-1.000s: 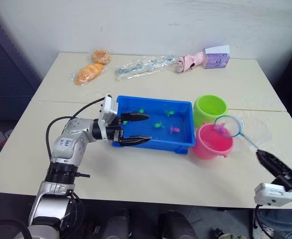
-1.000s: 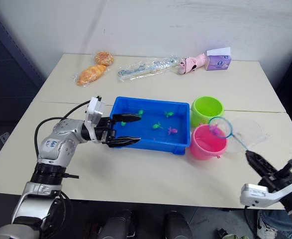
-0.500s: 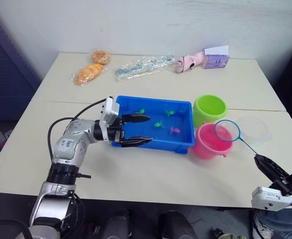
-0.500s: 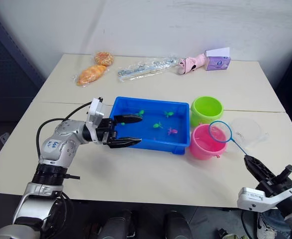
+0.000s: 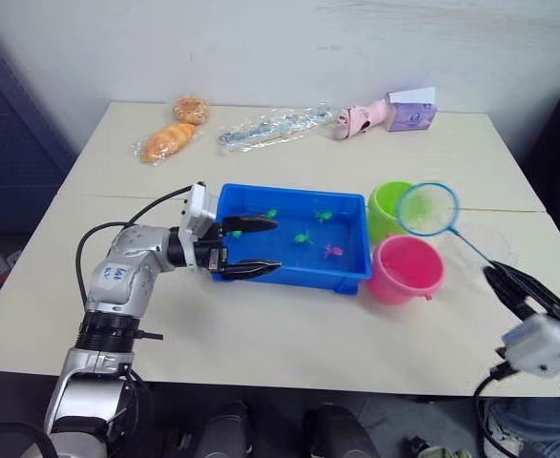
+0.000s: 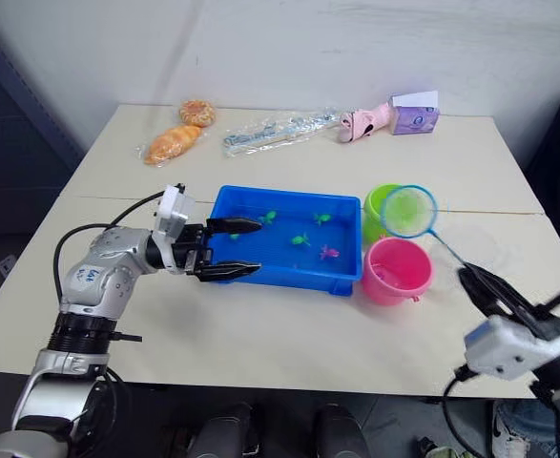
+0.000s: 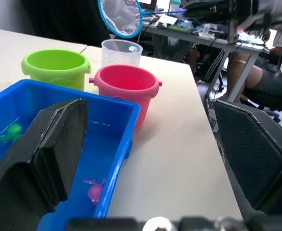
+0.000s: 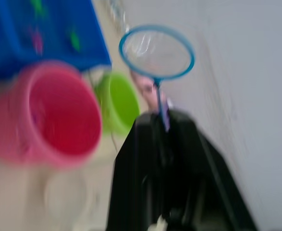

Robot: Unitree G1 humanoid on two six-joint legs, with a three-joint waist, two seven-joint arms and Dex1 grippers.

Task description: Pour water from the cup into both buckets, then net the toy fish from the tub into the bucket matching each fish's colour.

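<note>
My right gripper (image 5: pixel 499 278) is shut on the thin handle of the net (image 5: pixel 427 208). Its blue hoop hangs in the air in front of the green bucket (image 5: pixel 390 202), and the mesh looks empty. The pink bucket (image 5: pixel 405 269) stands just in front of the green one, and the clear cup (image 7: pixel 121 52) is to their right. The blue tub (image 5: pixel 348 272) holds several green fish (image 5: pixel 305 239) and a pink fish (image 5: pixel 335 251). My left gripper (image 5: pixel 265 247) is open, with one finger over the tub's left end and the other outside its front wall.
At the back of the table lie two bagged breads (image 5: pixel 170 140), a clear plastic packet (image 5: pixel 275 127), a pink toy (image 5: pixel 359 120) and a purple box (image 5: pixel 411 110). A seam crosses the table behind the tub.
My right gripper has lifted the net from over the pink bucket, up and back to in front of the green bucket. My left gripper has stayed open at the tub.
</note>
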